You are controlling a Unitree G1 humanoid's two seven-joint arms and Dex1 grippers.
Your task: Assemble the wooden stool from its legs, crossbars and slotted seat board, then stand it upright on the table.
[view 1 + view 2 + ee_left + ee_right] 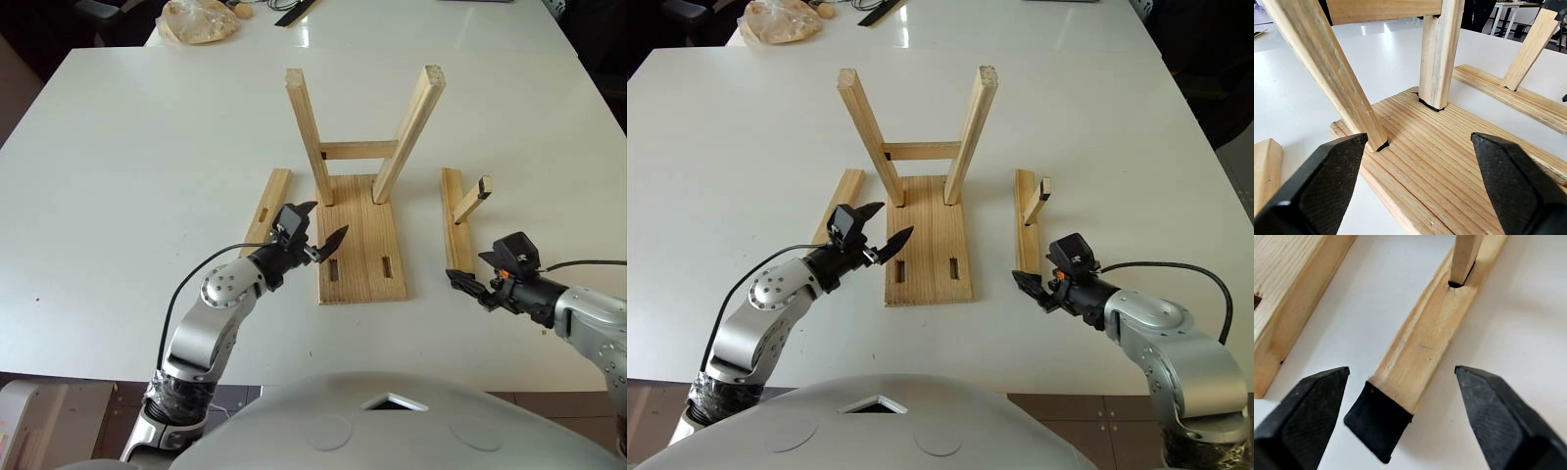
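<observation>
The left claw (323,222) and right claw (1401,369) are held open. If the leg (1420,338) is grabbed crooked, its crossbar (472,199) could be knocked out.

We see a white table (118,196). Directly on it, near the middle, the slotted seat board (361,259) lies flat. The left leg (267,206) lies near the board on its left side. The right leg (455,230) lies on the other side, apart from the board, with a short crossbar (473,200) standing in it.
</observation>
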